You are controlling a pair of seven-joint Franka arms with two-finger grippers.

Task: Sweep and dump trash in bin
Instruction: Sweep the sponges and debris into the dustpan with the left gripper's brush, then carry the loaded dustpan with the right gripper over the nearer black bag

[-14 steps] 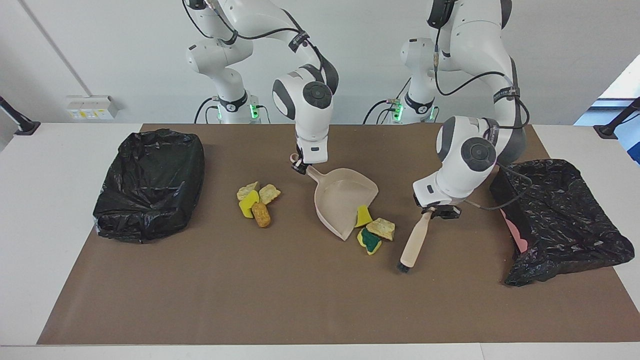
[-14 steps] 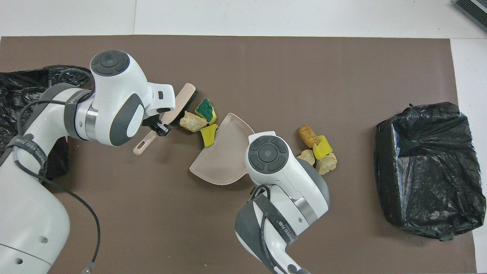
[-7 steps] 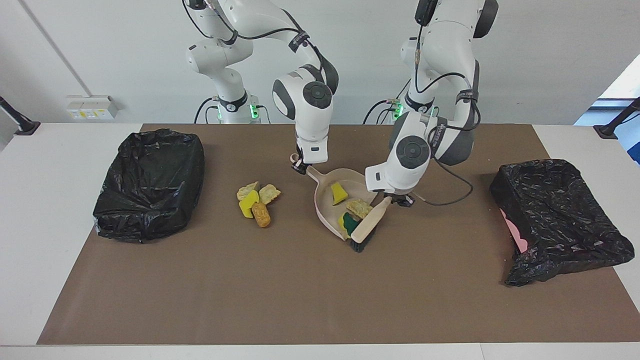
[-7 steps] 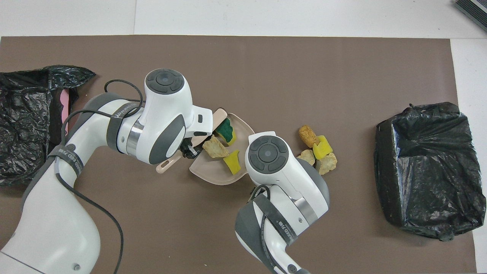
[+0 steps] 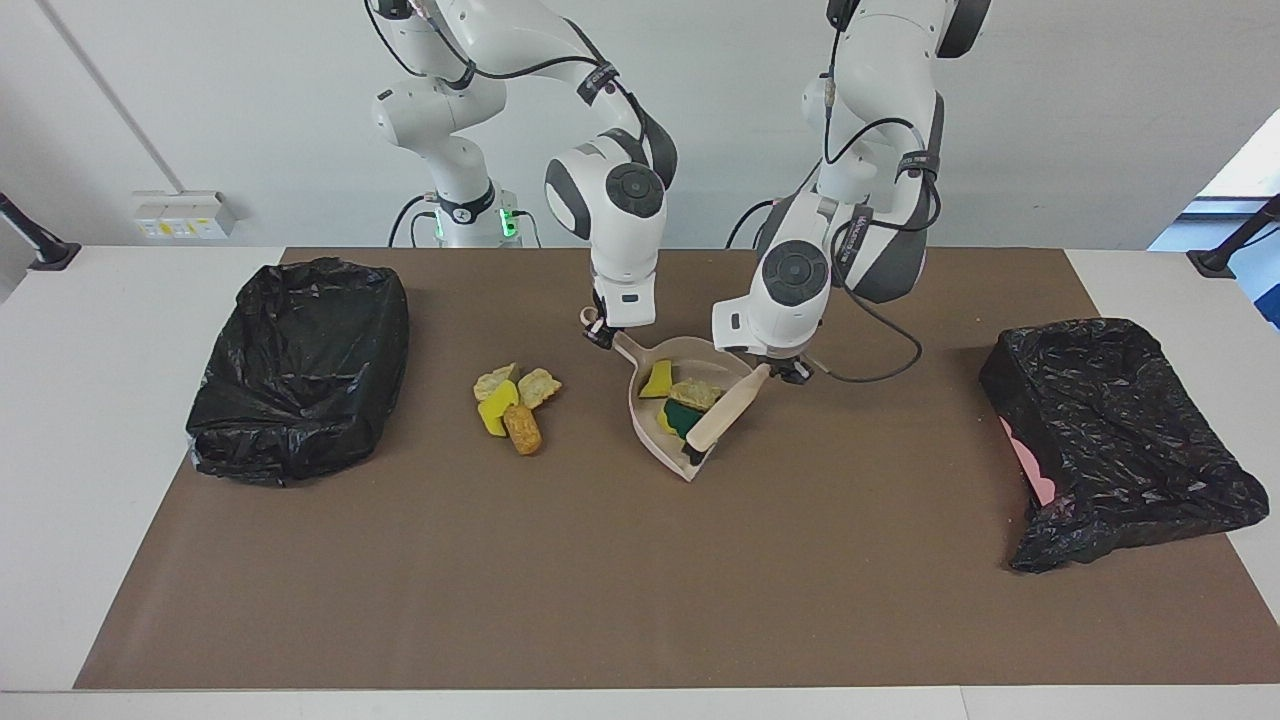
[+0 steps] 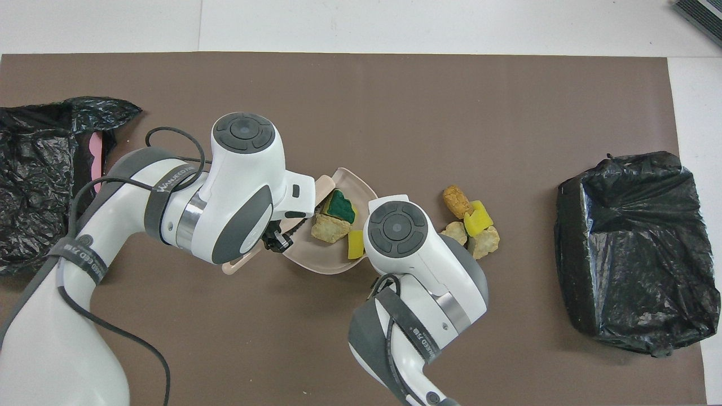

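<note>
Now left fingers (image 5: 783, 372) clenched on brush (image 5: 722, 415) (bristles in dustpan (image 5: 650, 430)), right fingers (image 5: 598, 333) on dustpan handle.

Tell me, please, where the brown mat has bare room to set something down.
The strip of brown mat farthest from the robots is bare between the two black-bagged bins. The middle is crowded: the dustpan, the brush and the loose sponge chunks beside it.

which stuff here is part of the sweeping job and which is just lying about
Job: dustpan with three sponge chunks, brush, loose sponge pile, two black-bagged bins.
Lying about: wall socket box, clamp mounts at the table's ends.
</note>
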